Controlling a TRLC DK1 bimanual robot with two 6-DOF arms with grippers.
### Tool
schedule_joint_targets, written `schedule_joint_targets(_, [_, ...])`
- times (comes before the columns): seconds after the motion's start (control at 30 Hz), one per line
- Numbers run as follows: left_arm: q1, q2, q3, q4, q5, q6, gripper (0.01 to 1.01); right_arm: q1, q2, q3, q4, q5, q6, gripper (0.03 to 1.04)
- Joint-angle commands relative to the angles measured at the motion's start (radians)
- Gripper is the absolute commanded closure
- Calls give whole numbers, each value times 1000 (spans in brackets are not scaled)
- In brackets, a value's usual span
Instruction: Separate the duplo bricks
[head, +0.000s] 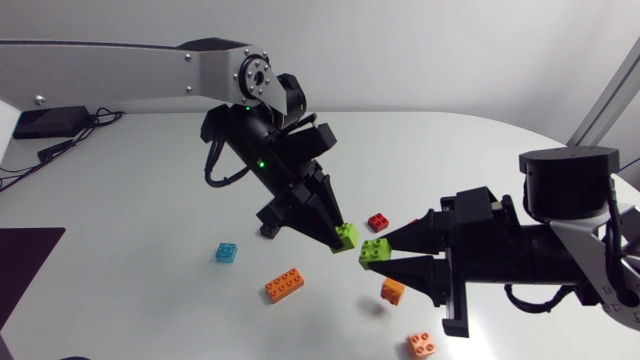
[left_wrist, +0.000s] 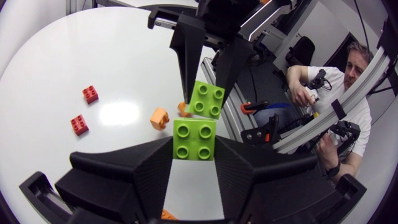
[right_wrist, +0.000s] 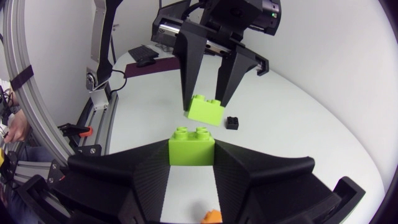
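Green brick (head: 347, 234) clamped in the left hand (head: 343, 239) hangs just beside a second green brick (head: 375, 251) clamped in the right hand (head: 386, 251), both above the bench (head: 150, 180).

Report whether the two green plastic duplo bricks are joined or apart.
Apart. Left tool holds one green brick, right tool the other brick; right wrist view shows a gap.

Left-held brick (head: 347, 234) just beside right-held brick (head: 375, 250), above the table (head: 130, 200)
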Motion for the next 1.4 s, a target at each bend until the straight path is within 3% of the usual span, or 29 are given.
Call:
schedule_joint_targets(0.0, [6, 38, 19, -22, 12, 47, 744, -17, -5, -33, -11, 3, -26, 697])
schedule_joint_targets(0.23, [6, 41, -17, 42, -31, 21, 744, -63, 3, -42, -21, 3, -56, 697])
schedule_joint_targets(0.5, [-5, 79, -153, 363, -306, -116, 744, -100, 34, -48, 12, 61, -76, 697])
schedule_joint_targets(0.87, [-48, 176, -205, 567, -636, -173, 743, -65, 281, -60, 272, 322, -44, 692])
schedule_joint_targets(1.0, [-53, 177, -222, 595, -669, -183, 738, -43, 400, -43, 357, 366, -44, 690])
schedule_joint_targets(1.37, [-42, 174, -264, 639, -769, -208, 574, 70, 653, -4, 517, 459, -39, 675])
